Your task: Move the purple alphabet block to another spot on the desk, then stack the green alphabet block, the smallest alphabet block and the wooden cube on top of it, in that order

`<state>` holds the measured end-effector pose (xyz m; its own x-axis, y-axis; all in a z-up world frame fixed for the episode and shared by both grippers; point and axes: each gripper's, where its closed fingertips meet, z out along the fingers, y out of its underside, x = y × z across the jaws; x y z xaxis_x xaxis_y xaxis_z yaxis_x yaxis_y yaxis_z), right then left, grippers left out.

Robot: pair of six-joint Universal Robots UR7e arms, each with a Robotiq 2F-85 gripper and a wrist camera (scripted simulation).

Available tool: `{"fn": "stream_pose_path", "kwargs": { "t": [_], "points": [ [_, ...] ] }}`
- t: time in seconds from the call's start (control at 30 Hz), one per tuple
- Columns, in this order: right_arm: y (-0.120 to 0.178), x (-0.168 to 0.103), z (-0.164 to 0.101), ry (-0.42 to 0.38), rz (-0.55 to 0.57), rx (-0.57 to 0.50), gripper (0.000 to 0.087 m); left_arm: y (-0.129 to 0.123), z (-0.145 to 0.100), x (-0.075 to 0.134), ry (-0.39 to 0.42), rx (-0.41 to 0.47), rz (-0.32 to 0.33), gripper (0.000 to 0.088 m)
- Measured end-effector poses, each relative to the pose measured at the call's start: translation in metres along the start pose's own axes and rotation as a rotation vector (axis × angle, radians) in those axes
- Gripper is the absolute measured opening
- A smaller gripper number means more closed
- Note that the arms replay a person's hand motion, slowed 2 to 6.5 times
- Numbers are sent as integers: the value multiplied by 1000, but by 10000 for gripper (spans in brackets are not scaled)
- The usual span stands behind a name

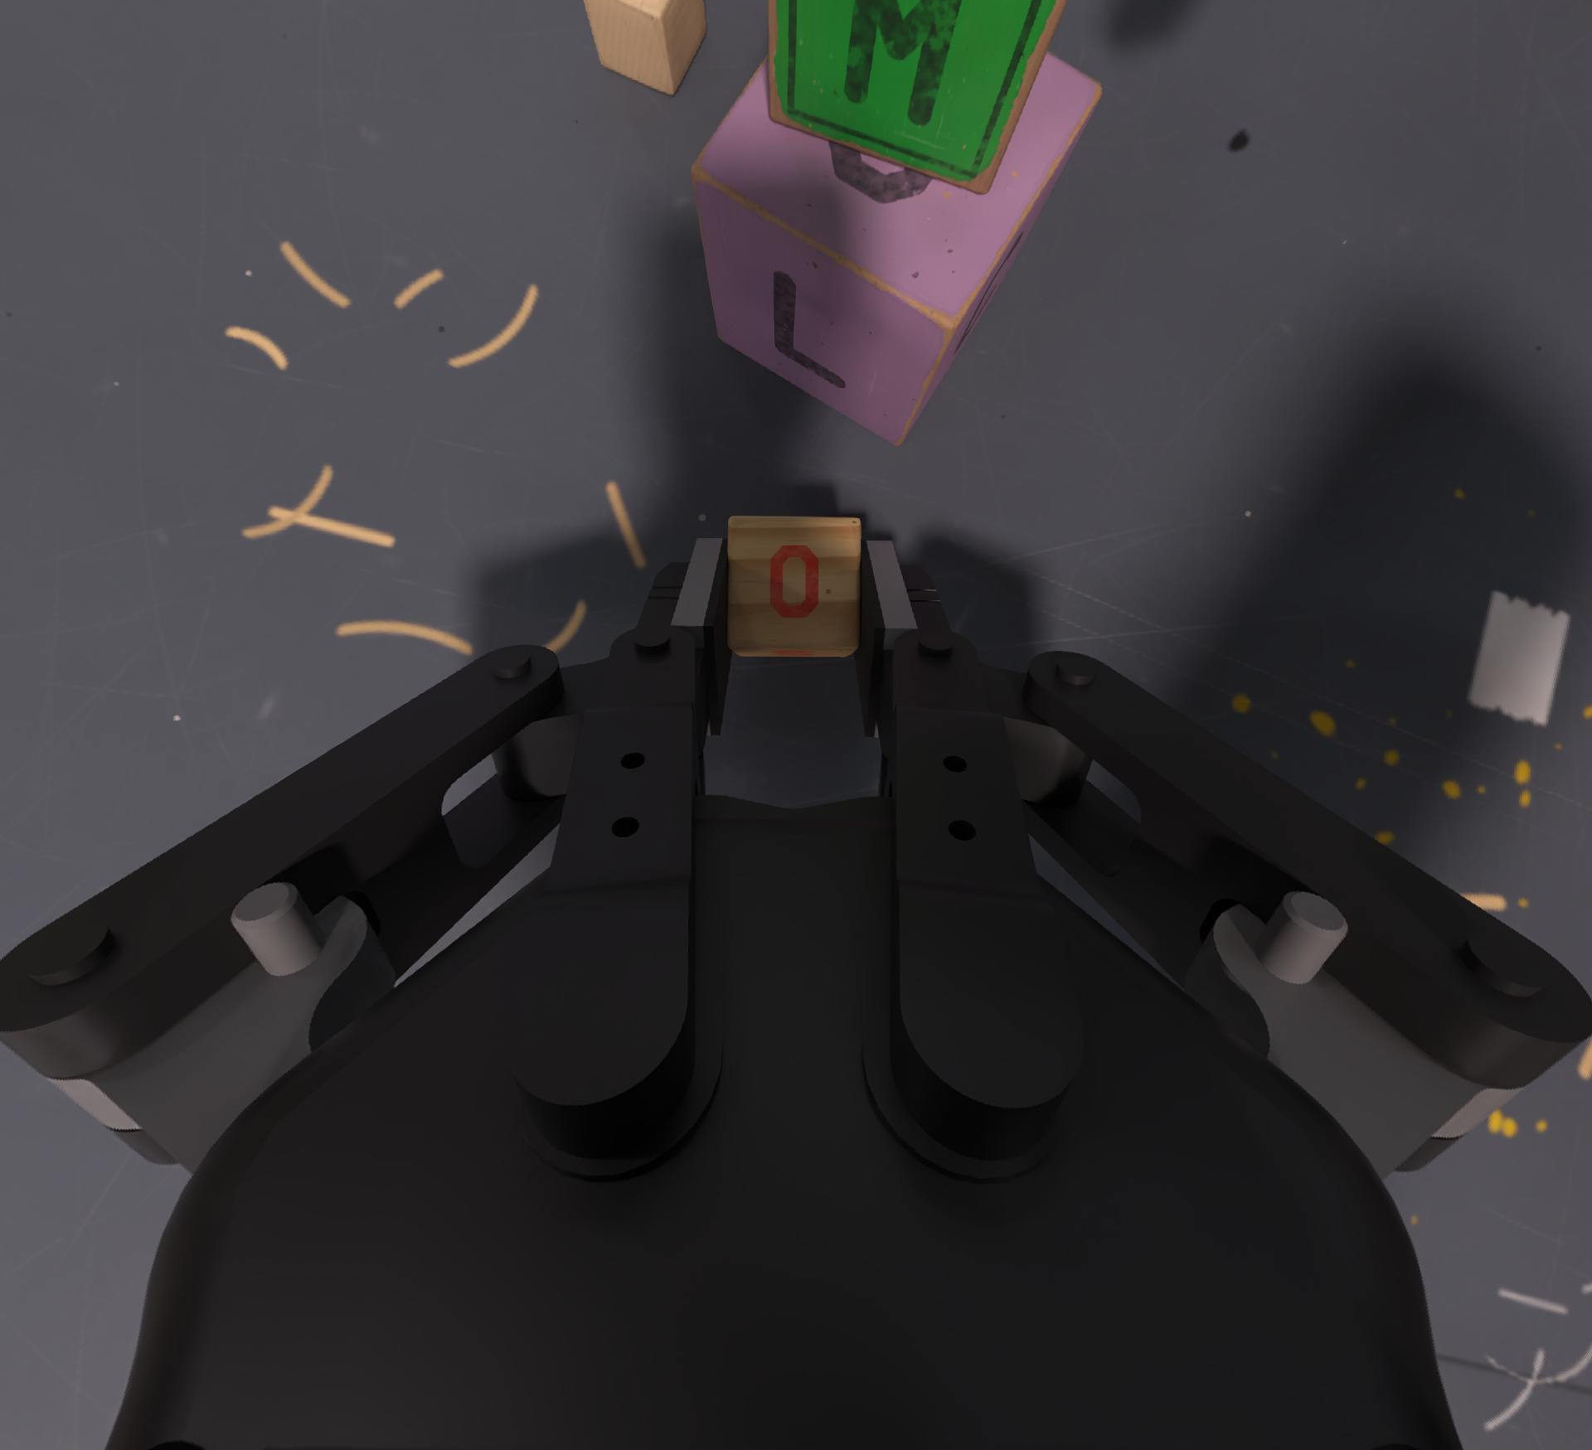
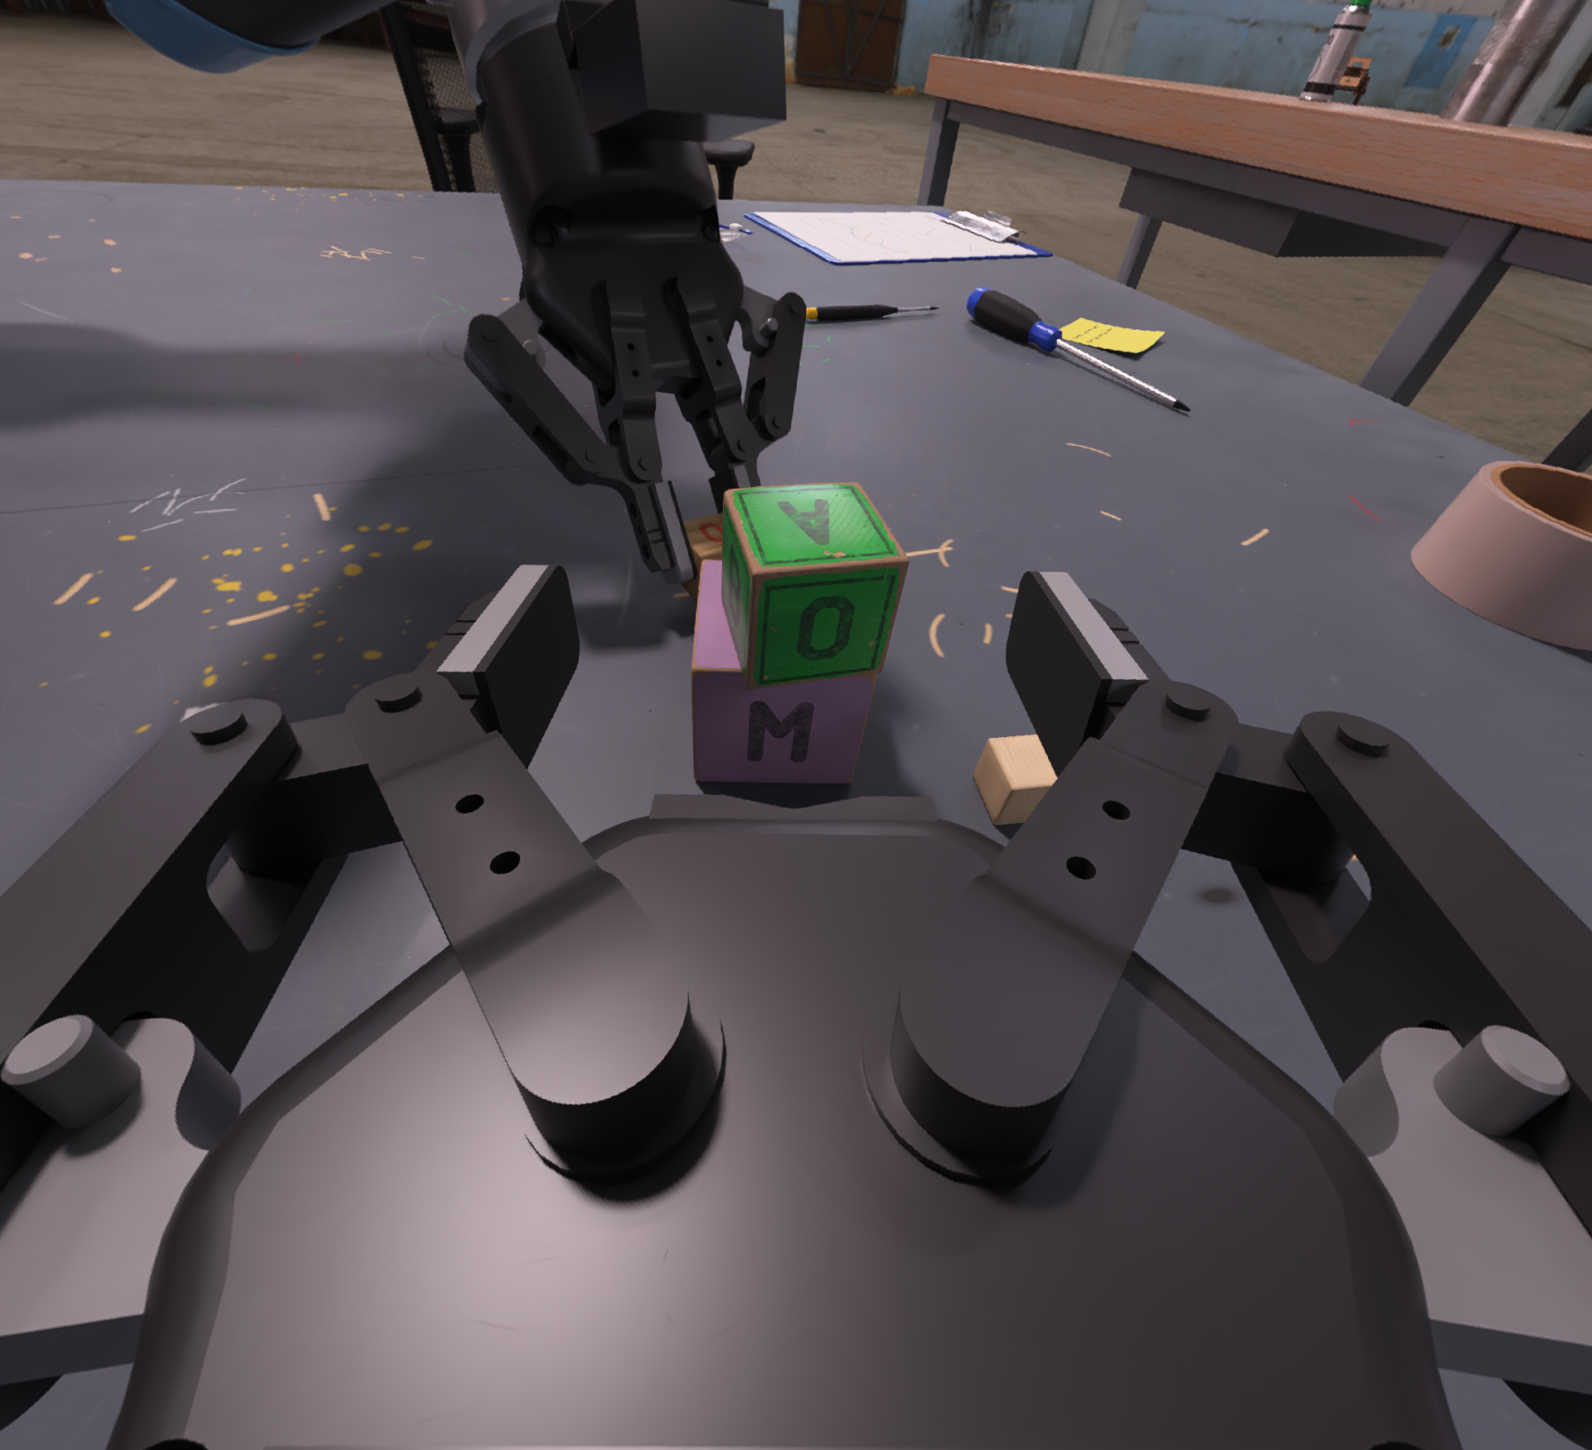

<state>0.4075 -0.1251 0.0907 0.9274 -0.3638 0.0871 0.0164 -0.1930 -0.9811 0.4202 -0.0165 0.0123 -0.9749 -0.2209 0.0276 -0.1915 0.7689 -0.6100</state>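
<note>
Smallest alphabet block (image 1: 793, 587) clamped in left gripper (image 1: 797, 590) jaws, right gripper (image 2: 792, 625) jaws wide, empty

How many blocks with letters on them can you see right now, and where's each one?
3. The purple alphabet block sits on the dark desk; the green alphabet block rests on it, slightly offset; the small wooden lettered block is gripped in the left pincer. Others may be hidden.

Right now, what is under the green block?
The purple block sits under the green block, which rests skewed on it and overhangs one edge. The covered middle of the purple top cannot be seen.
</note>
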Motion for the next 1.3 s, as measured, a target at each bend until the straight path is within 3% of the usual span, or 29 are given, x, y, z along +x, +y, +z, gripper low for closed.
{"fn": "stream_pose_path", "kwargs": {
  "t": [0.37,0.8,1.0,1.3],
  "points": [
    [-1,1,0,2,2,4,854,-24,-37,-2,19,58,46,250],
    [-1,1,-1,2,6,8,854,-80,-87,6,105,136,210,250],
    [-1,1,-1,2,5,10,854,-101,-89,13,154,141,284,250],
    [-1,0,-1,-2,6,9,854,-113,-68,19,203,80,358,250]
  ]
}}
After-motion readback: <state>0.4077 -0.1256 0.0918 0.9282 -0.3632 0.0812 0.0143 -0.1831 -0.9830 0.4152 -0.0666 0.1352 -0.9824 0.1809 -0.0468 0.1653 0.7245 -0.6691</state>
